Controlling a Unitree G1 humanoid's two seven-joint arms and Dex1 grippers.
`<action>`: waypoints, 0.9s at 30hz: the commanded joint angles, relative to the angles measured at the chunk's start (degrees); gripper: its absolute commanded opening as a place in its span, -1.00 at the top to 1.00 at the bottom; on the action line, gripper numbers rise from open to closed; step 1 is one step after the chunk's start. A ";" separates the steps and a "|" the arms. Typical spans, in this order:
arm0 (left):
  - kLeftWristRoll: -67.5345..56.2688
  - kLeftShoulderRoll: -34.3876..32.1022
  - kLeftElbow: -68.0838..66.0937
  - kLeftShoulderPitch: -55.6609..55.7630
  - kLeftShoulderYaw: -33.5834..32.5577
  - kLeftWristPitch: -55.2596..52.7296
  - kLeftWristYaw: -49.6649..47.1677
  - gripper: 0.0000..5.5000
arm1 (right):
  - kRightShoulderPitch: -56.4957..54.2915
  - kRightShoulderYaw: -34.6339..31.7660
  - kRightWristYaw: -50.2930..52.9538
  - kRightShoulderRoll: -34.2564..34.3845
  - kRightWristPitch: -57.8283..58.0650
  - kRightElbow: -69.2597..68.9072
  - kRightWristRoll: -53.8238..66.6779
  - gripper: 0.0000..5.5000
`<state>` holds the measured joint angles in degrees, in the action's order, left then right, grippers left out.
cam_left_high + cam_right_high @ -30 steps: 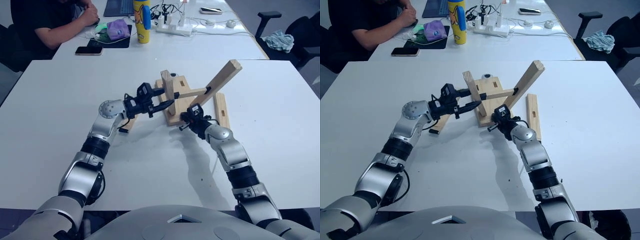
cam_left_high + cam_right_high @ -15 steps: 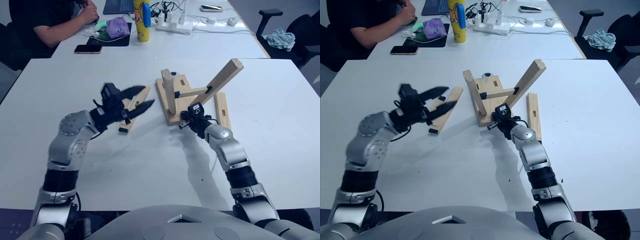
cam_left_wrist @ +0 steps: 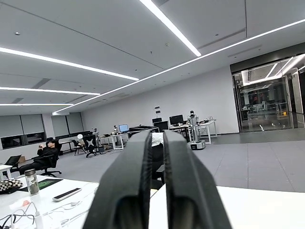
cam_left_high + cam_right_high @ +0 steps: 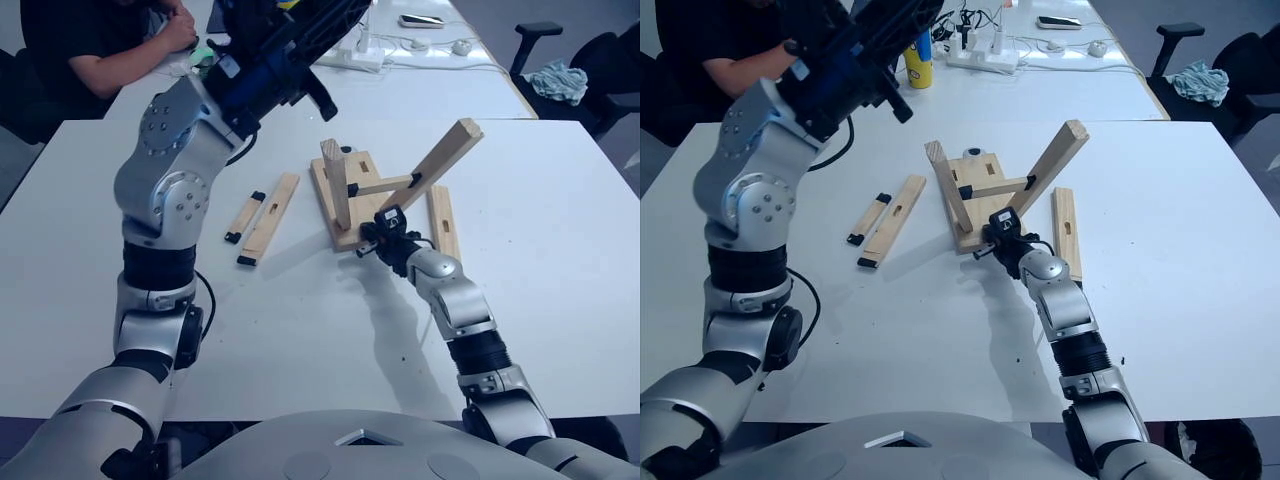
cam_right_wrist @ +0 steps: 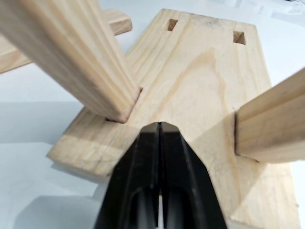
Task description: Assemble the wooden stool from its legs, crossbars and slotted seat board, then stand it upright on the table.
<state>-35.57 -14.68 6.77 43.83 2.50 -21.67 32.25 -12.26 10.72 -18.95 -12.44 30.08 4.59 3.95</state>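
No legible text, label, number or sign on anything.

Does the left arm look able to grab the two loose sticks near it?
Probably yes: the sticks lie in the open on its side, with nothing over them. The left gripper is raised high, so it must come down first.

The left gripper [image 3: 163, 138] leaves the upright leg [image 4: 338, 185] and rises high, almost straight up (fingers now closed).
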 commanded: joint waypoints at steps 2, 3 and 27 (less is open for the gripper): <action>1.55 0.84 -1.83 2.15 -0.76 1.68 1.85 1.00 | 6.69 3.06 0.45 0.40 6.39 7.74 -1.86 1.00; 0.50 1.34 -0.65 3.25 -2.24 2.62 1.63 1.00 | 6.66 3.06 0.52 0.46 6.29 7.81 -1.87 1.00; 14.57 5.91 6.30 -5.67 7.78 2.04 -9.22 1.00 | 7.09 3.59 1.37 1.82 6.45 7.22 -1.86 1.00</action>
<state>-21.77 -10.22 8.21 36.22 14.22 -27.34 23.67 -12.28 11.66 -16.83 -10.07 29.33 4.46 3.25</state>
